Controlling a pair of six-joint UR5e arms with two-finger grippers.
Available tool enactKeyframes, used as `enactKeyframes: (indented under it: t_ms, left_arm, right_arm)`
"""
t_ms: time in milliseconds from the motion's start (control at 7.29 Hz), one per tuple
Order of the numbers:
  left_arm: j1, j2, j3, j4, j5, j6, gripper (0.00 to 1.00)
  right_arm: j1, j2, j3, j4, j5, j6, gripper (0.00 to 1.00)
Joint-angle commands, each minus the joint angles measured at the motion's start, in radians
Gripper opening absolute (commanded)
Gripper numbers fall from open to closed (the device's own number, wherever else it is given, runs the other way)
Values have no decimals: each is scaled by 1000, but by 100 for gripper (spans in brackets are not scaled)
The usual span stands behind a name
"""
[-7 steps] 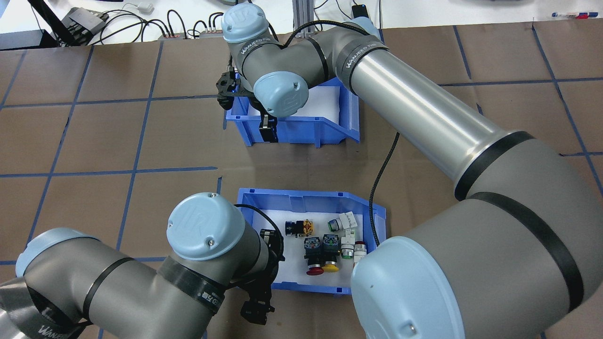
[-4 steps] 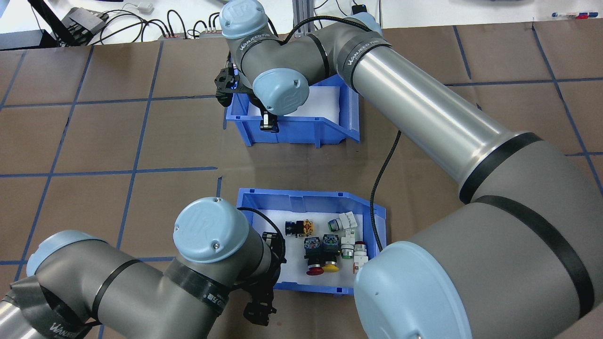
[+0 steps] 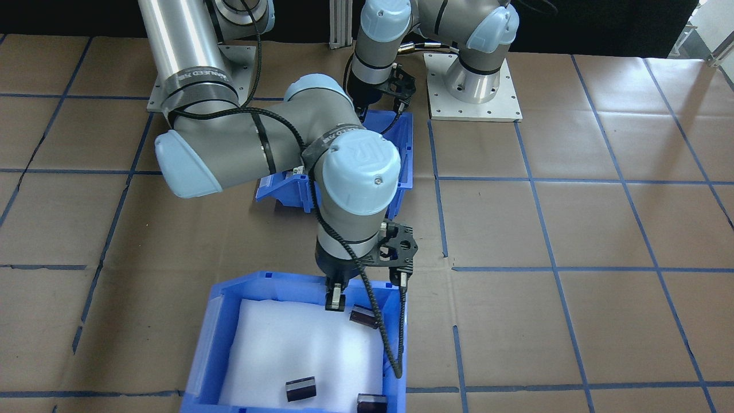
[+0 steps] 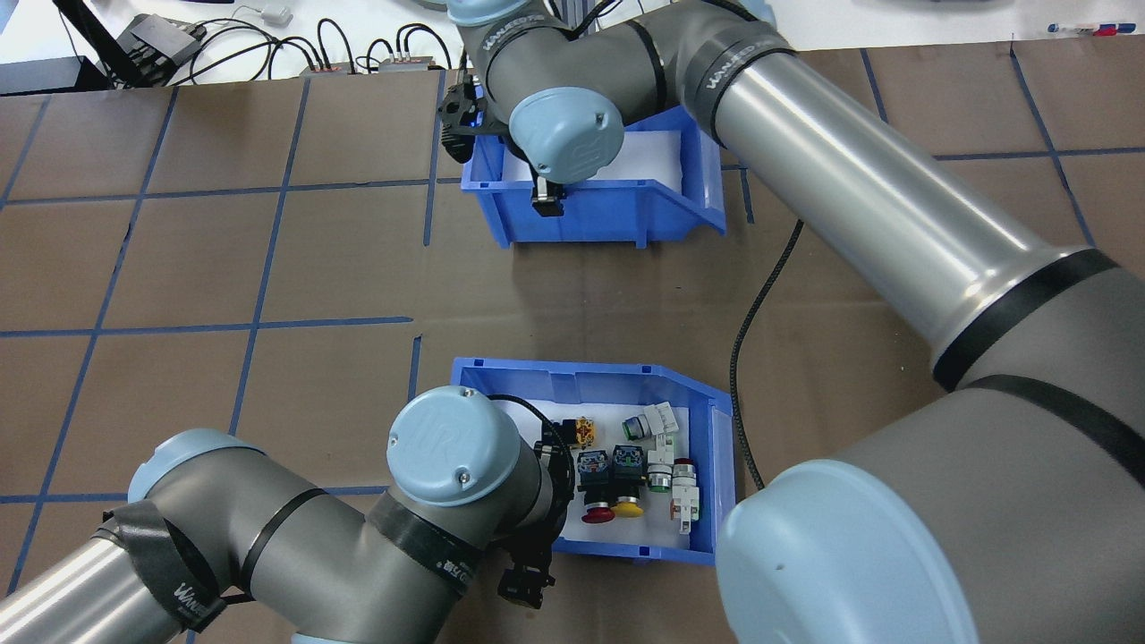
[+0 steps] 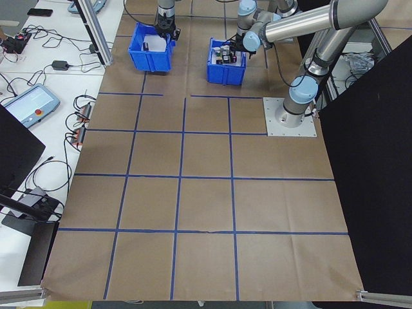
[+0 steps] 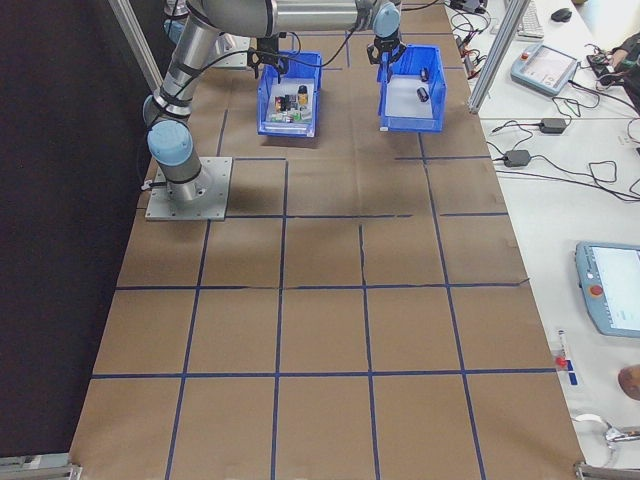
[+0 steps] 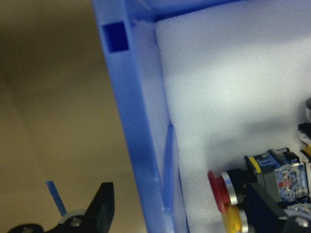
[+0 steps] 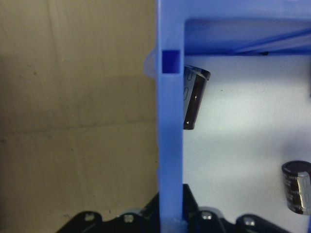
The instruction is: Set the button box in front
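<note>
On the near side of the surface, button box (image 4: 707, 465) sits close to the base, long axis across. Left gripper (image 4: 528, 572) straddles its near wall, jaws spread, not pinching. Right gripper (image 4: 547, 192) clamps the far bin (image 4: 666, 210) wall.

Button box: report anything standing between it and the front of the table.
A second blue bin, holding black cylinders, sits straight ahead of the button box, farther from the robot, with bare table between them. The right gripper straddles that bin's wall.
</note>
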Motion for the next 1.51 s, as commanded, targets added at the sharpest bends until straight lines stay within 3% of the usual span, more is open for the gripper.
enactKeyframes:
  t_ms: [0,137,274,411,548,823,1097,1371]
  left_arm:
    - [-3,-15,-2,1,0,-2,65]
    - [-4,-13,-3,5,-2,0,43]
    - [-7,-9,-3,5,-40,-2,18]
    - [-7,17,-2,6,-145,-3,0]
    - [-6,30,6,3,-134,9,0]
    - [25,88,41,-27,-2,65,0]
    - [144,117,72,-76,2,131,0]
    - [284,79,177,-174,-2,260,0]
  right_arm:
    - [-127,-46,11,4,0,-127,1]
    - [-201,-72,41,4,7,-225,1]
    - [-273,-124,89,4,11,-302,1]
    - [-336,-177,160,2,22,-399,1]
    - [-397,-237,239,-12,63,-474,1]
    - [-484,-372,381,-13,74,-591,1]
    - [-589,-514,526,-12,102,-720,1]
    - [-614,-714,741,-16,111,-762,1]
